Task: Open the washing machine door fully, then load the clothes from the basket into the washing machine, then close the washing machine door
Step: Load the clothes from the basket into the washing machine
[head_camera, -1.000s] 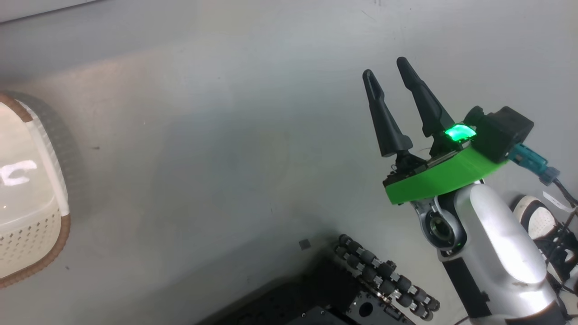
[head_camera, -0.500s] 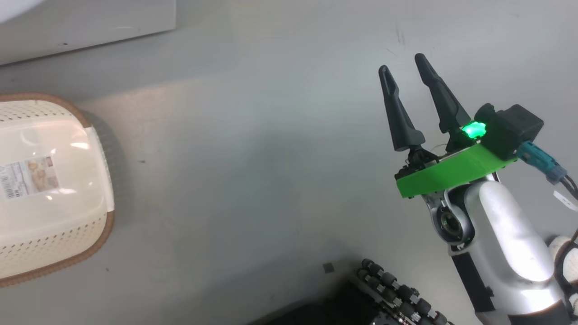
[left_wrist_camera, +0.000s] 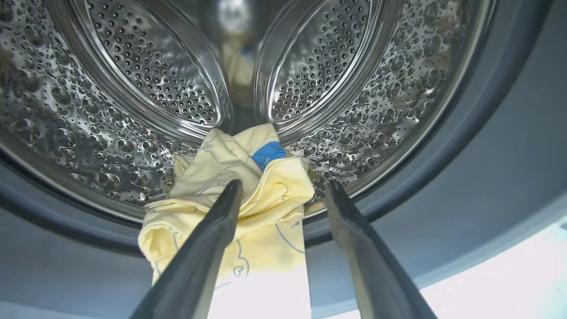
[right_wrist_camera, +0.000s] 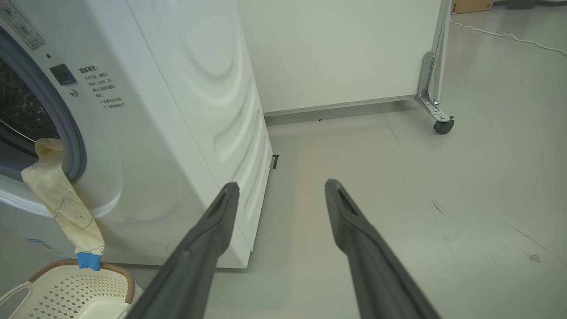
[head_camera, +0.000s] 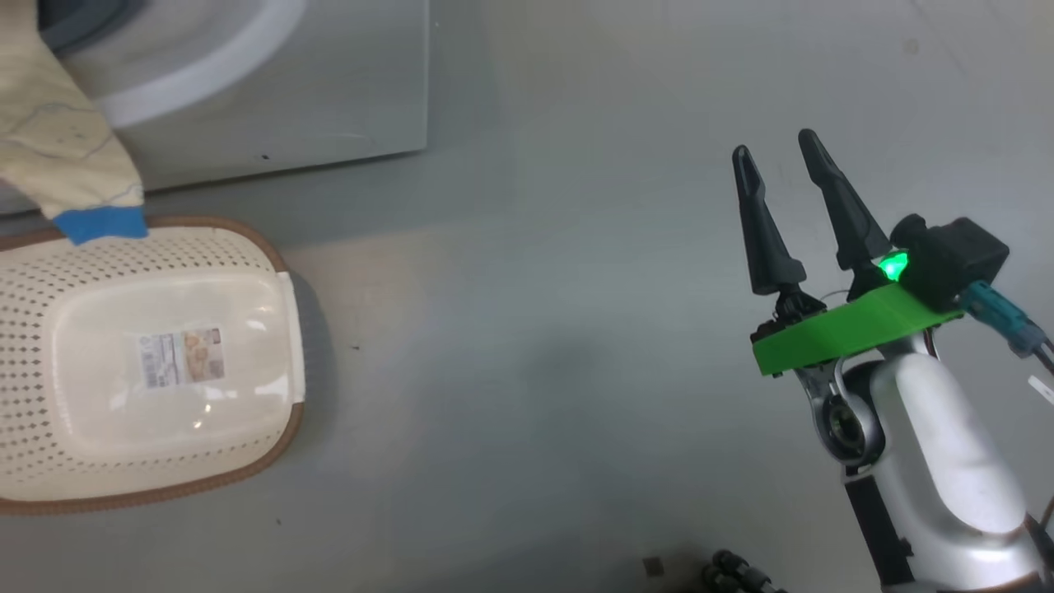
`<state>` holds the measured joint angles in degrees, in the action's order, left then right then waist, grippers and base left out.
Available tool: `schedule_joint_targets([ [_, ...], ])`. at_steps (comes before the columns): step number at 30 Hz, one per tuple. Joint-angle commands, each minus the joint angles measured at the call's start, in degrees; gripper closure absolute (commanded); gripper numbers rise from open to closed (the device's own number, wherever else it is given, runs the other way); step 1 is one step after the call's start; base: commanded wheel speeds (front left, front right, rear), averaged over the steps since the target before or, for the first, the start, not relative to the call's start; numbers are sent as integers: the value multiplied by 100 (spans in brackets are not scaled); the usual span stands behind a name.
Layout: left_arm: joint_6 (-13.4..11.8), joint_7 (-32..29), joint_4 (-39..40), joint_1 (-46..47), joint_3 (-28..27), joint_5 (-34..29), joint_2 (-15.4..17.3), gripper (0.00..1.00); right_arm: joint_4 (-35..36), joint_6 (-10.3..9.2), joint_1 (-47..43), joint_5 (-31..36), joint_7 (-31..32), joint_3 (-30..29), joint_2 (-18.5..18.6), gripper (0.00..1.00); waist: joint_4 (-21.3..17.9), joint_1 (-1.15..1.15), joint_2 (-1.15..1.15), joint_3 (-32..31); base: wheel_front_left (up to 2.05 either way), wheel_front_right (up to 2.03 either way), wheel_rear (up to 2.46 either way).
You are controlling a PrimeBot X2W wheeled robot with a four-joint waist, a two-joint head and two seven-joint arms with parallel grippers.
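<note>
Some of the clothes (left_wrist_camera: 230, 155) hang out of the drum (left_wrist_camera: 146, 79); loading is unfinished. Left gripper (left_wrist_camera: 283, 182) open at the drum mouth, right gripper (head_camera: 774, 144) open well aside; next, push them in

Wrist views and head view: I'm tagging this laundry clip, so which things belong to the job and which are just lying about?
Job: washing machine; clothes, half in its drum, one end hanging out; basket on the floor; open left gripper.
Lying about: white wheeled panel; white cable on the floor; brown box.
</note>
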<state>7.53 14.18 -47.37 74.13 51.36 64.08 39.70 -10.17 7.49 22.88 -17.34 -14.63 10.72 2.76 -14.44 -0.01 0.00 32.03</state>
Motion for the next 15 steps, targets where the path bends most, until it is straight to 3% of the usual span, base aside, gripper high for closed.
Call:
schedule_joint_targets([
  [1,-4,71,128,-7,-267,37,203,0,125,0,-153,51,-37,19,11,0,245,1,0,-302,0,0,0],
  [9,-48,80,709,-1233,-1132,-262,-46,0,43,0,-374,239,-37,-134,11,0,525,1,0,-904,0,0,0],
  [15,-293,81,1484,-2466,-2166,-774,-311,0,40,0,-512,311,-37,-155,11,0,618,1,0,-1305,0,0,0],
])
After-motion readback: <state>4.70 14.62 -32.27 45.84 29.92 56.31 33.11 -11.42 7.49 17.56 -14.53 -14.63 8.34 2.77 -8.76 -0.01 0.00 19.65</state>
